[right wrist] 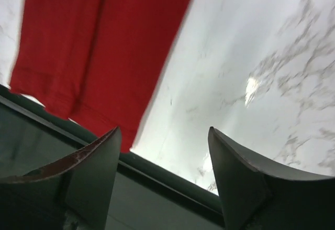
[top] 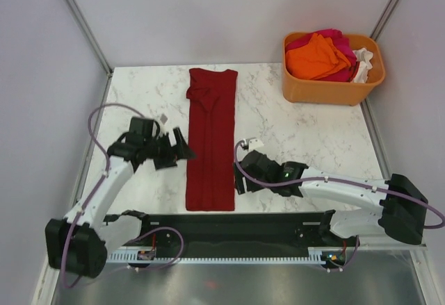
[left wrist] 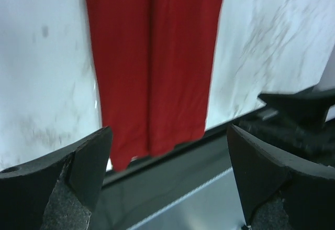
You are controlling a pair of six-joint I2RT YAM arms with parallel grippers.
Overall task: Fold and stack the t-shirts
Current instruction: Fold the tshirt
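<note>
Since it's soft, light, floppy cloth, the dark red t-shirt (top: 211, 145), a long strip on the marble table (top: 292, 131), wants pinching at near-hem corners. Other tees (top: 321, 56) sit in the orange tub (top: 327, 89), far right of it. L gripper (top: 184, 146) and R gripper (top: 238, 174) flank it, both w/ fingers spread, holding nothing.

Dark red t-shirt (top: 211, 142), white grey-veined marble table (top: 292, 124), orange tub (top: 327, 91), orange, magenta, white shirts (top: 320, 56)

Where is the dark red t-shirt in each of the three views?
Top external: the dark red t-shirt lies as a long strip at the picture's centre.
Left wrist: upper centre, hem pointing down.
Right wrist: upper left.
Shared landmark: the table's near edge, just below the hem in every view.
</note>
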